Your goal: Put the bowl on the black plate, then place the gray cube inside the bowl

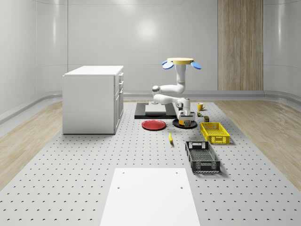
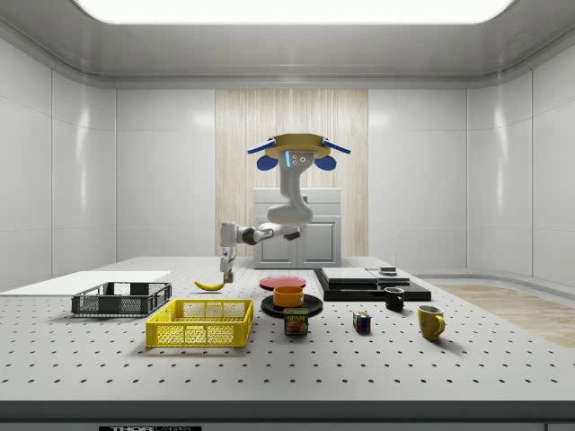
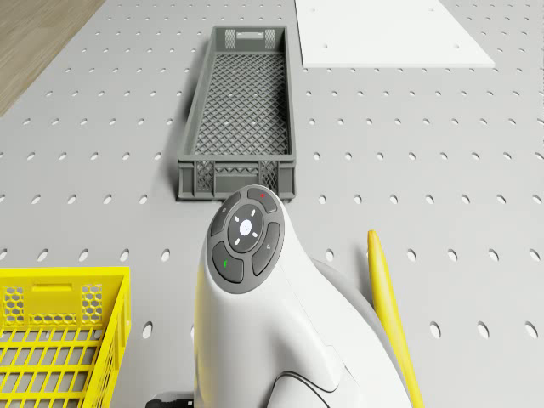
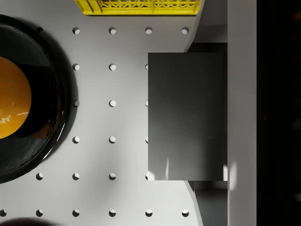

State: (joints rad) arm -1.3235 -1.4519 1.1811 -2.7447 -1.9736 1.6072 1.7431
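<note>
The drone hovered above the perforated table, the robot's glossy white arm bent down toward the whole-scene view's middle. The gripper hung just beside the round black plate, fingers clenched on the flat-faced gray cube. The orange bowl sat on that shiny plate. Nearby lay a yellow mesh basket, a gray crate and a banana.
</note>
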